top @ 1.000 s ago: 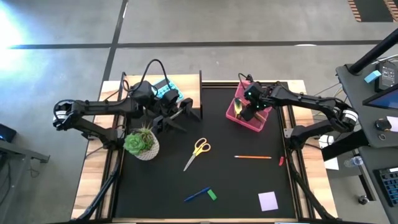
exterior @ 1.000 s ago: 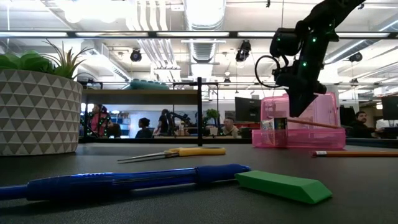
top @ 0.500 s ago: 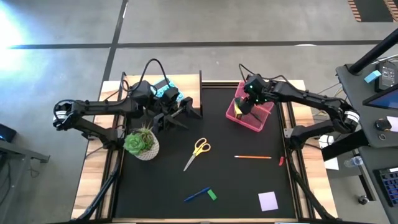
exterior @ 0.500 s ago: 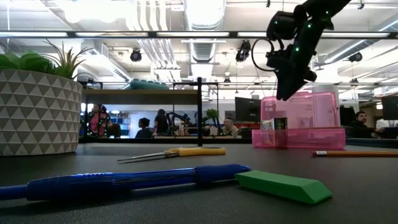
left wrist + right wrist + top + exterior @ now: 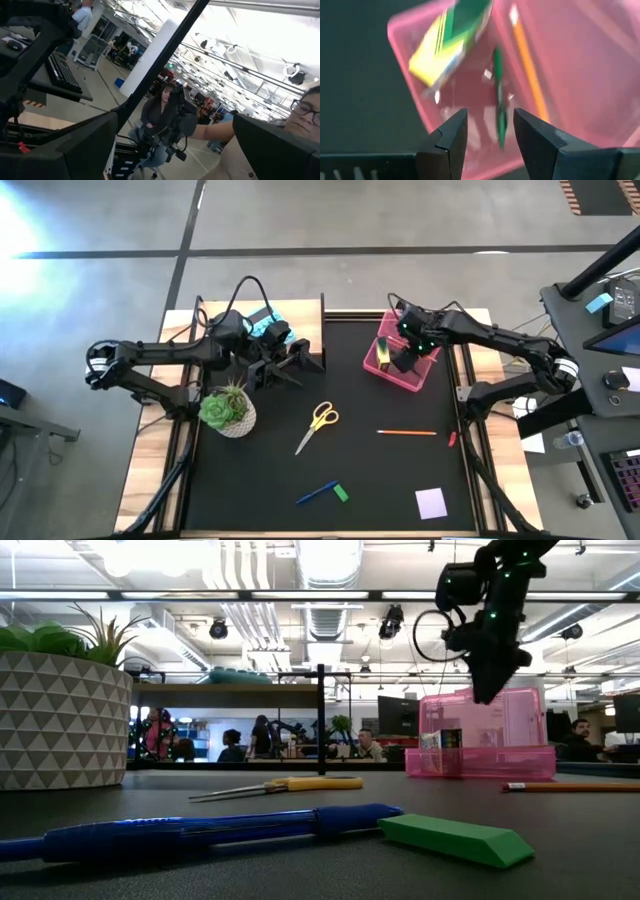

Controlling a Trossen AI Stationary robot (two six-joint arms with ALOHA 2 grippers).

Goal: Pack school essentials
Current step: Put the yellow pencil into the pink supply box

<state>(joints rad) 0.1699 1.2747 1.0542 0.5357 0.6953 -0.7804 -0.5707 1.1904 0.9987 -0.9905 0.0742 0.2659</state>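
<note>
A pink box stands at the table's far right. In it lie a small yellow box, a green pencil and an orange pencil. My right gripper hangs open above the pink box, pointing steeply down, nothing between its fingers. On the black mat lie yellow-handled scissors, another orange pencil, a blue pen, a green eraser and a lilac note pad. My left gripper waits open at the far left, raised off the table.
A potted plant in a patterned white pot stands on the mat's left edge, just in front of my left arm. A small red thing lies at the mat's right edge. People and desks show in the room beyond the table.
My right gripper has risen out of the pink box and now hangs above its rim. The orange pencil that stuck out level at its fingertips a second ago no longer shows there in the low view; it lies inside the box.
</note>
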